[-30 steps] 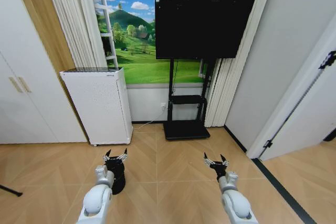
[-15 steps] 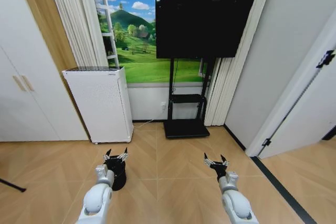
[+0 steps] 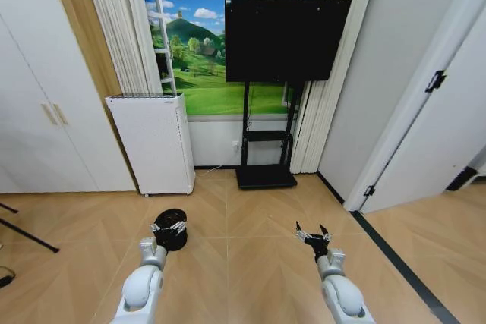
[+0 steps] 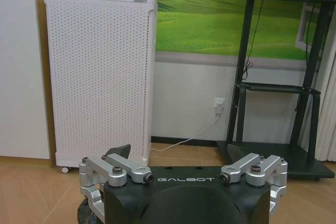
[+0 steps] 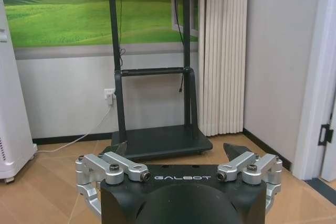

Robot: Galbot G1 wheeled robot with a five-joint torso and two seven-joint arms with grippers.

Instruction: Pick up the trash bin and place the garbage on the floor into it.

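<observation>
Head view: both arms reach forward low over the herringbone wood floor (image 3: 250, 263). The left gripper (image 3: 168, 226) has its fingers spread apart and holds nothing; the trash bin (image 3: 170, 229), a small round black wastebasket, stands on the floor right at those fingertips, its dark mouth just under and ahead of them, though contact cannot be judged. The right gripper (image 3: 312, 234), well apart from the bin across the floor, also has its fingers splayed open and empty above bare boards. Beyond the left gripper, farther off, a tall white perforated appliance (image 3: 153, 143) stands against the wall, with a white cord running from it along the skirting. Ahead and between the two grippers is a black television (image 3: 285, 39) on a black stand (image 3: 265, 176), backed by a mural of green hills and blue sky. Past the right gripper, pale pleated curtains meet a plain wall and a white door. In the left wrist view the left gripper (image 4: 185, 170) shows two metal finger bases set wide, the appliance (image 4: 100, 77) close ahead. In the right wrist view the right gripper (image 5: 177, 167) looks the same, open, facing the stand (image 5: 155, 142).
</observation>
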